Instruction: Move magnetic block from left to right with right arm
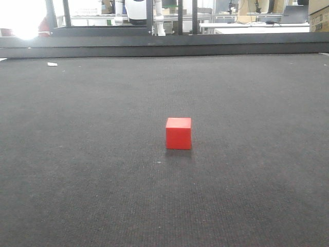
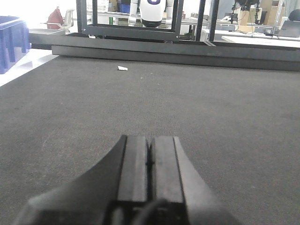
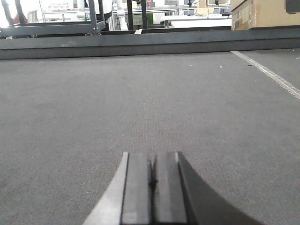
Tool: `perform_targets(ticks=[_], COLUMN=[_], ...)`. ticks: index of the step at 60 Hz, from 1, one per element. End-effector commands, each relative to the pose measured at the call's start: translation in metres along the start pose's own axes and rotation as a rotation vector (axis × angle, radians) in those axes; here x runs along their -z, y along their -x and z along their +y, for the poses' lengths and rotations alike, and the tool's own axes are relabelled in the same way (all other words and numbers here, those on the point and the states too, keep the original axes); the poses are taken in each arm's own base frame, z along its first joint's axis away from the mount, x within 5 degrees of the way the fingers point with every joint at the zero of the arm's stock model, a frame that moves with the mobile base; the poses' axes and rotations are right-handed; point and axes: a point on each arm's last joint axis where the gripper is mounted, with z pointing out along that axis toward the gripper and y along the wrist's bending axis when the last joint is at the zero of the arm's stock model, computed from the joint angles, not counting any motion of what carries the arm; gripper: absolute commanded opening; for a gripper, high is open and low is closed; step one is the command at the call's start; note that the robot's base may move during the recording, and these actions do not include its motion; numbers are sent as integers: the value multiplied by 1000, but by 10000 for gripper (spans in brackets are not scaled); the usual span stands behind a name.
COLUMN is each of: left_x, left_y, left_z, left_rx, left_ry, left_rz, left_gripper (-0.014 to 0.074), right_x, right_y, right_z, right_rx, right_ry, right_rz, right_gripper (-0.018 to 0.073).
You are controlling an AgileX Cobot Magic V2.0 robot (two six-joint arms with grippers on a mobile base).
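The magnetic block [image 1: 178, 133], a small bright-red cube, rests alone on the dark grey mat [image 1: 92, 170] near the middle of the front view. Neither arm shows in that view. In the left wrist view my left gripper [image 2: 150, 140] is shut, its two black fingers pressed together with nothing between them, well above the mat. The right wrist view shows my right gripper [image 3: 151, 157] shut the same way, holding nothing. The block appears in neither wrist view.
A raised dark ledge [image 1: 164, 49] bounds the mat's far side. A small white scrap [image 1: 52, 64] lies at the far left. A blue bin [image 2: 11, 40] stands off the mat's left side. A cardboard box [image 3: 265, 13] sits beyond the far right corner.
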Motion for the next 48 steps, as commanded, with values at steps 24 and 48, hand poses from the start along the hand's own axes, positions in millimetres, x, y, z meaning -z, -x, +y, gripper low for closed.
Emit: perform_targets(ticks=[24, 48], left_x=[1, 1], left_y=[6, 6], left_z=[0, 0], left_rx=[6, 6], left_ry=[-3, -3], left_rz=[-96, -96], left_gripper=[-116, -116], right_x=[8, -19], right_y=[39, 143], right_z=[4, 19], right_rx=[0, 0], right_ry=[17, 69], right_rz=[-211, -108], right_gripper=[58, 433])
